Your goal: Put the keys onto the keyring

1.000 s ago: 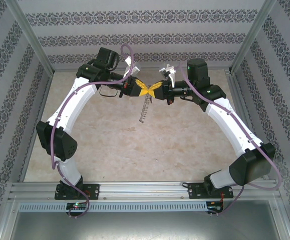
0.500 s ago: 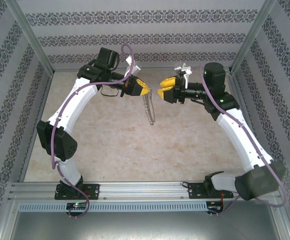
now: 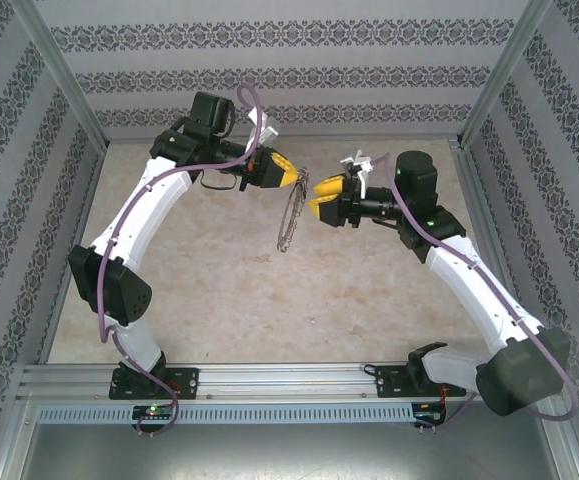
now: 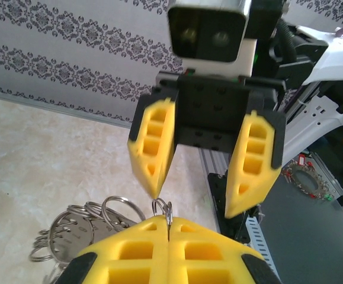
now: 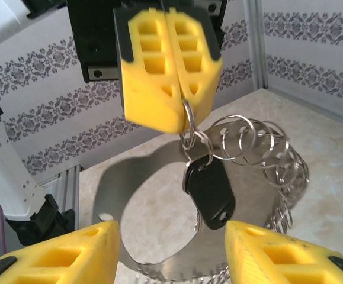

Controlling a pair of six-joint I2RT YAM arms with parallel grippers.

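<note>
My left gripper [image 3: 292,180] is shut on a small split ring [image 5: 188,127] at the top of the keyring [image 3: 289,218], which hangs from it above the table. The keyring [image 5: 115,177] is a wide silvery loop fringed with small rings. A key [image 5: 210,192] with a black head dangles from the pinched ring, in front of the loop. My right gripper [image 3: 314,197] stands open just right of the loop, facing the left gripper. Its yellow fingers [image 5: 58,254] are on either side of the key and below it, not touching. In the left wrist view my left gripper [image 4: 169,222] pinches the ring, opposite the open right gripper [image 4: 195,204].
The beige tabletop [image 3: 219,290] lies below both arms. Patterned walls [image 3: 289,75] close in the back and sides. A metal rail [image 3: 289,380] with the arm bases runs along the near edge.
The right gripper has let go, opened and drawn back to the right, then come a little closer to the loop. The keyring now hangs from the left gripper alone.
</note>
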